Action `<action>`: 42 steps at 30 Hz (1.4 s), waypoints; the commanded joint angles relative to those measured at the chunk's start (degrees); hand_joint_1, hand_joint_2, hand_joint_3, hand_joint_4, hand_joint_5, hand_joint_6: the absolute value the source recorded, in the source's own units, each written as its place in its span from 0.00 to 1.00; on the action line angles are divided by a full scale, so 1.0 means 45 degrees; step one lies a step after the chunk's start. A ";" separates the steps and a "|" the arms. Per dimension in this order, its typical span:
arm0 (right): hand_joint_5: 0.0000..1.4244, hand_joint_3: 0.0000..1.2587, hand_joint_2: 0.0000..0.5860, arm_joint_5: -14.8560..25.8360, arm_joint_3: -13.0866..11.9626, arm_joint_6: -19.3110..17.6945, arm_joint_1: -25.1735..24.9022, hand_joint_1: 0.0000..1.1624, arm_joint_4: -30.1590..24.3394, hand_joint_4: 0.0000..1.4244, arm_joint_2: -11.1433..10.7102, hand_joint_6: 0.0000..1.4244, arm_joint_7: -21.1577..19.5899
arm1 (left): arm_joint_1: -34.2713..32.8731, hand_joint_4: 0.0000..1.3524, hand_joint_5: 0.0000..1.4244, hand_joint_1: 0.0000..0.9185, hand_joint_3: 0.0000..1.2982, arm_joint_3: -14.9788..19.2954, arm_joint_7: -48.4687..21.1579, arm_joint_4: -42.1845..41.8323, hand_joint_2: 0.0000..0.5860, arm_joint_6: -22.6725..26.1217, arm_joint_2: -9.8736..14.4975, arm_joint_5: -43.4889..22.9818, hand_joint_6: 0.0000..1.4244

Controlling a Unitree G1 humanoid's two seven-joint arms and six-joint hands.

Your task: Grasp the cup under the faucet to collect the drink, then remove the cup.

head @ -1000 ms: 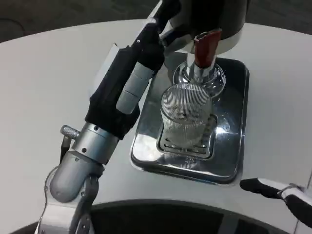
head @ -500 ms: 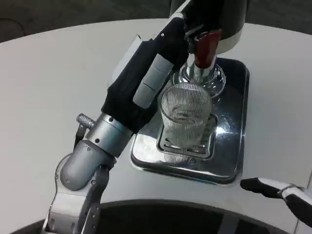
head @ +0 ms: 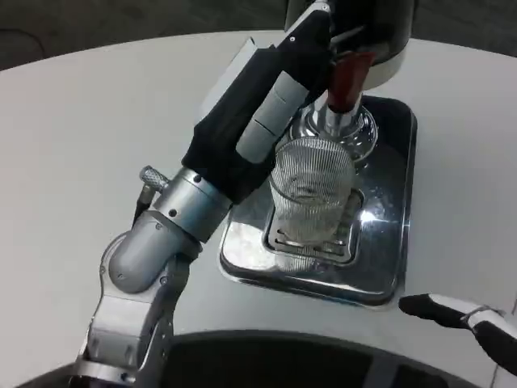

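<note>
The ribbed glass cup (head: 311, 190) stands upright on the drip tray (head: 388, 250) under the red faucet handle (head: 349, 78), just right of my left hand (head: 311, 40), whose fingers are wide open; my right hand (head: 472, 319) waits well nearer.

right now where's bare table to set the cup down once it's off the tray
Bare white table lies wide to the left of the left arm, and a narrower strip runs right of the tray, above the right hand. It is crowded on the tray: the cup stands under the faucet, with the left hand reaching in there.
</note>
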 commanded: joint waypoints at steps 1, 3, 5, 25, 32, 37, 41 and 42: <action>0.17 0.26 0.88 -0.0004 0.0017 0.0036 0.0041 0.56 0.0089 0.19 -0.0022 0.08 -0.0098 | -0.0285 0.02 0.12 0.02 0.07 -0.0159 -0.0447 0.0190 0.12 -0.0229 0.0089 0.0264 0.11; 0.17 0.26 0.88 -0.0007 0.0026 0.0051 0.0021 0.56 0.0091 0.19 -0.0027 0.08 -0.0087 | -0.0334 0.02 0.12 0.02 0.07 -0.0169 -0.0565 0.0222 0.12 -0.0311 0.0124 0.0288 0.11; 0.17 0.26 0.88 -0.0014 0.0042 0.0068 0.0000 0.56 0.0094 0.19 -0.0032 0.08 -0.0075 | -0.0401 0.02 0.12 0.02 0.07 -0.0195 -0.0685 0.0251 0.12 -0.0470 0.0182 0.0373 0.11; 0.17 0.26 0.88 -0.0127 0.0231 0.0107 -0.0089 0.56 0.0071 0.19 -0.0035 0.08 -0.0071 | -0.0808 0.07 0.15 0.00 0.12 -0.0284 -0.1255 0.0739 0.13 -0.2201 0.0876 0.1279 0.13; 0.17 0.26 0.88 -0.0161 0.0277 0.0083 -0.0053 0.56 0.0038 0.19 0.0006 0.08 -0.0112 | -0.0776 0.08 0.15 0.00 0.13 -0.0450 -0.1356 0.0877 0.12 -0.2767 0.1165 0.1653 0.13; 0.17 0.26 0.88 -0.0166 0.0284 0.0113 -0.0107 0.56 0.0030 0.19 -0.0011 0.08 -0.0089 | -0.0700 0.08 0.15 0.00 0.14 -0.0530 -0.1376 0.0963 0.12 -0.3008 0.1326 0.1775 0.12; 0.17 0.26 0.88 -0.0169 0.0295 0.0167 -0.0183 0.56 0.0017 0.19 -0.0018 0.08 -0.0072 | -0.0635 0.09 0.15 0.00 0.14 -0.0596 -0.1380 0.1016 0.12 -0.3143 0.1491 0.1828 0.11; 0.17 0.26 0.88 -0.0174 0.0314 0.0182 -0.0201 0.56 0.0013 0.19 -0.0006 0.08 -0.0077 | -0.0622 0.09 0.15 0.00 0.14 -0.0611 -0.1380 0.1034 0.12 -0.3179 0.1536 0.1837 0.11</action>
